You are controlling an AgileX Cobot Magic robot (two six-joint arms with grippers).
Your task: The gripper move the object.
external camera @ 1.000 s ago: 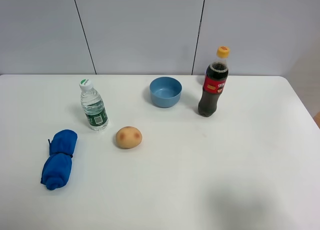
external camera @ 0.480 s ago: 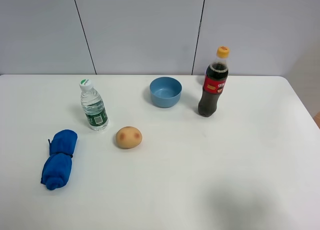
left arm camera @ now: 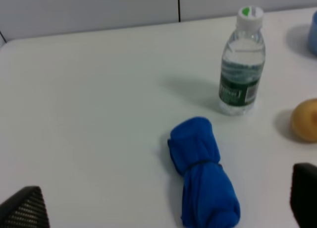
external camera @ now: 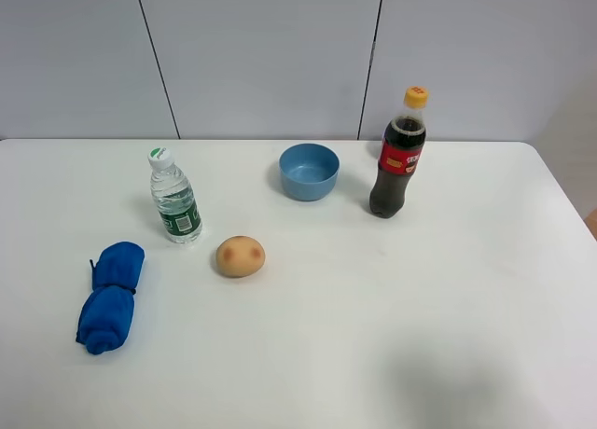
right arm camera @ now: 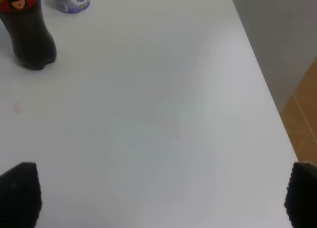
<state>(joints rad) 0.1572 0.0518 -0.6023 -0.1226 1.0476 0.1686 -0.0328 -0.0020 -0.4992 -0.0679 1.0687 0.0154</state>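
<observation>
On the white table (external camera: 373,336) stand a clear water bottle (external camera: 174,198) with a green label, a blue bowl (external camera: 309,171) and a cola bottle (external camera: 396,155) with a yellow cap. A tan round potato-like object (external camera: 241,256) and a rolled blue cloth (external camera: 109,296) lie nearer the front left. No gripper shows in the high view. My left gripper (left arm camera: 162,205) is open above the table, with the blue cloth (left arm camera: 202,186) between its fingertips, the water bottle (left arm camera: 241,64) beyond. My right gripper (right arm camera: 161,194) is open and empty over bare table, the cola bottle (right arm camera: 27,34) far ahead.
A small white pot with a purple label (right arm camera: 71,0) stands behind the cola bottle. The table's right edge (right arm camera: 257,74) drops to a wooden floor (right arm camera: 302,104). A grey panelled wall (external camera: 261,56) rises behind the table.
</observation>
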